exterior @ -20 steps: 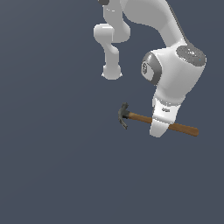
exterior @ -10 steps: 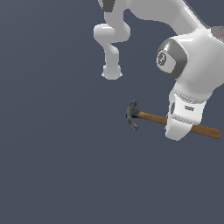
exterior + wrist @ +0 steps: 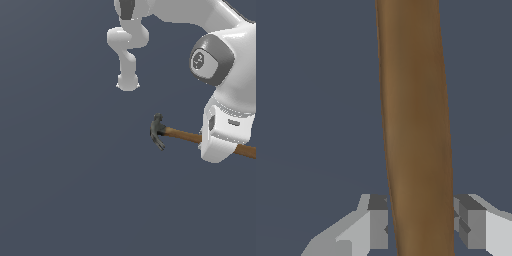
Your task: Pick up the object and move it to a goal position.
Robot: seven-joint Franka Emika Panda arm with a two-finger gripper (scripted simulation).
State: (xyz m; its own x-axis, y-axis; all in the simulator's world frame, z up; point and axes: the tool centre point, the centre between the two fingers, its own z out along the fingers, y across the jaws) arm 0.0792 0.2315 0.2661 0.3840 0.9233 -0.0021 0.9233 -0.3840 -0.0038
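Observation:
The object is a small claw hammer with a dark grey head (image 3: 157, 131) and a slim brown wooden handle (image 3: 181, 134). It hangs roughly level in the exterior view, head toward that view's left, and the handle's end sticks out past the white hand (image 3: 220, 137) on the right. In the wrist view the handle (image 3: 413, 125) runs lengthwise through the picture. My gripper (image 3: 423, 223) is shut on it, with one grey finger pad (image 3: 378, 222) on each side. In the exterior view the hand covers the fingers.
Only a plain dark grey-blue ground shows around the hammer. The arm's white links and base (image 3: 127, 80) stand behind, near the upper middle of the exterior view. No goal marker shows in either view.
The arm has carried the hammer toward the exterior view's right, and the hand looks larger in that view. The grip on the handle is unchanged.

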